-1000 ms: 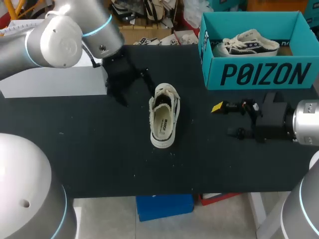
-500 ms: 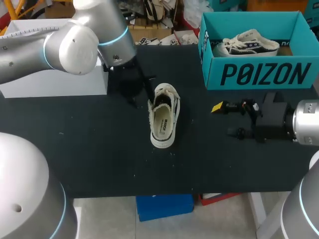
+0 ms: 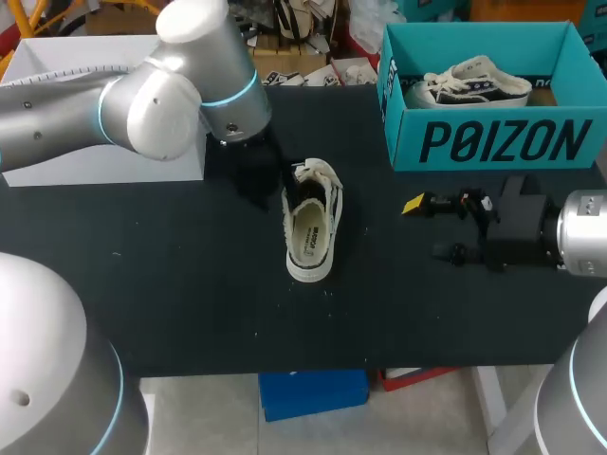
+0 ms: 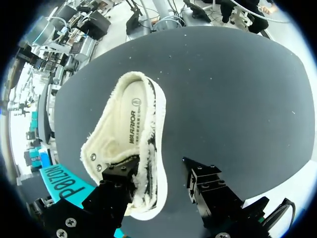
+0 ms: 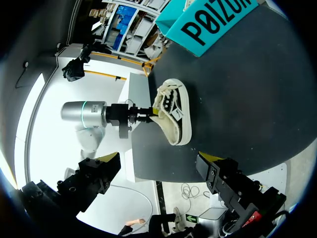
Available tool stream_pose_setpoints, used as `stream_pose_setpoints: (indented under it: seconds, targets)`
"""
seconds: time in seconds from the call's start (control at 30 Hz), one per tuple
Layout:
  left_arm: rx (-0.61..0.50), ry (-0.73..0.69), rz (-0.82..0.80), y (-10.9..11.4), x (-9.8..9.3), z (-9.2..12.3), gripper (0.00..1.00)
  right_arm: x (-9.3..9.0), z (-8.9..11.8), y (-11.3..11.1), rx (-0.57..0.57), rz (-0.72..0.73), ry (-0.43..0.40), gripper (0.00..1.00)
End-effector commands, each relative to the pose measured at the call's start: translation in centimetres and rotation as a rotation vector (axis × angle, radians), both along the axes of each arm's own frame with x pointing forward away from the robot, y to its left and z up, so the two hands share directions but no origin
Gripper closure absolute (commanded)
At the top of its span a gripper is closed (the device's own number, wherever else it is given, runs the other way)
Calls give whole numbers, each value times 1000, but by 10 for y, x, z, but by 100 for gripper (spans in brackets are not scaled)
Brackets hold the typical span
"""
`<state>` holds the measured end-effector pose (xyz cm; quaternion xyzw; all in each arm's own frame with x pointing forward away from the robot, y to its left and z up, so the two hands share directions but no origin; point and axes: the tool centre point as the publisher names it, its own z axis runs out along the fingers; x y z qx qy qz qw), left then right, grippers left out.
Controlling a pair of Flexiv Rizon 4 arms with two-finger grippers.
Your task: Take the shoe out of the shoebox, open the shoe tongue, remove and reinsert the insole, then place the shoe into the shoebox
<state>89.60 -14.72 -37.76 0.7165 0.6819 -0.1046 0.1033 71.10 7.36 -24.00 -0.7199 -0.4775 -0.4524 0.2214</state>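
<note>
Shoebox at far right corner of desk holds one laced shoe. Second shoe lies mid-desk, left pincer spread over its rim. Right pincer spread.

Large dark lettering on shoebox wall, dark printed word, perhaps a logo, on insole just ahead of left claw

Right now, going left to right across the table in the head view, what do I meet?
First the left gripper → shoe → right gripper. The shoebox overlaps the right gripper, so it is left out.
</note>
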Motion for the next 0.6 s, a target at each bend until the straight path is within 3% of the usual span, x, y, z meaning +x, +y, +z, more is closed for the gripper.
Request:
stream_pose_setpoints:
  seconds: [0.03, 0.5, 0.6]
  targets:
    - [-6, -16, 6, -4, -1, -10, 49, 0, 0, 0, 0, 0, 1, 0]
    - [17, -40, 9, -11, 2, -27, 51, 0, 0, 0, 0, 0, 1, 0]
    - [20, -46, 12, -13, 4, -29, 58, 0, 0, 0, 0, 0, 1, 0]
